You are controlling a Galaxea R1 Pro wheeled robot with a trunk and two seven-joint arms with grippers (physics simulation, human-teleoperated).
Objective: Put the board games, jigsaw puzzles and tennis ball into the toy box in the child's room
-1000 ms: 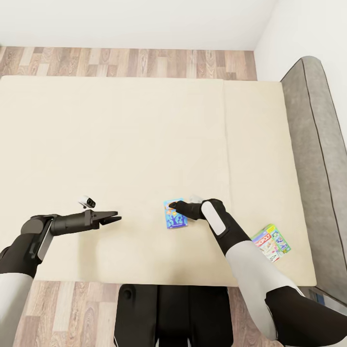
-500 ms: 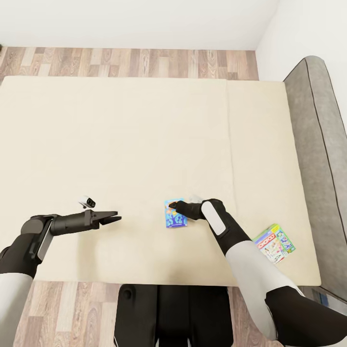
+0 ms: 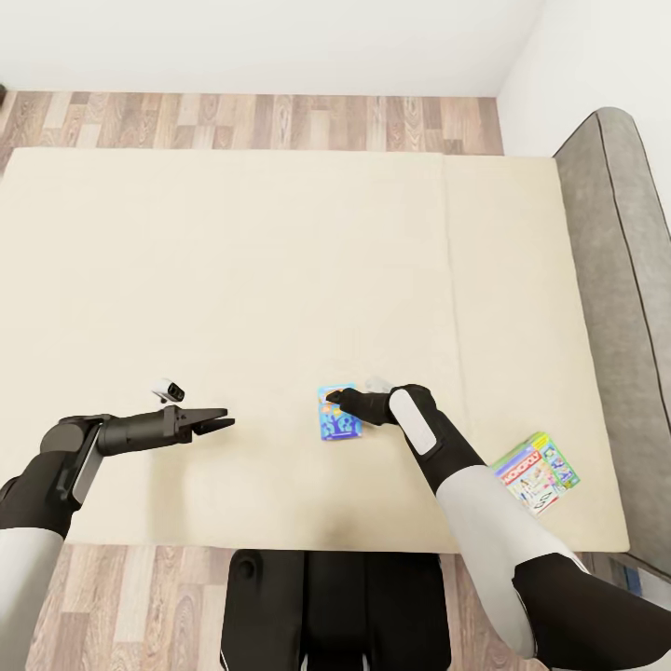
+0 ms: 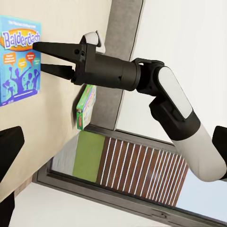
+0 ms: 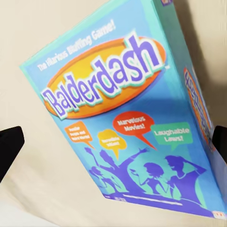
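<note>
Change: view drifted slightly; arms and blue box unmoved in view.
Right hand [image 3: 334, 401]: open, fingers straddling blue board game [image 3: 337, 425], near front edge.
Left hand [image 3: 224, 421]: empty, open, well apart.
Monopoly box [image 3: 536, 472]: front right corner.

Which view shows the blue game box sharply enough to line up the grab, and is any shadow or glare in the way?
Right wrist view: blue game box sharp, lettering readable, box skewed by closeness, soft shadow beside it. Left wrist view: right claw crisp and open over the box. Head view: even flat light on the bed, no glare; box small, partly hidden.
</note>
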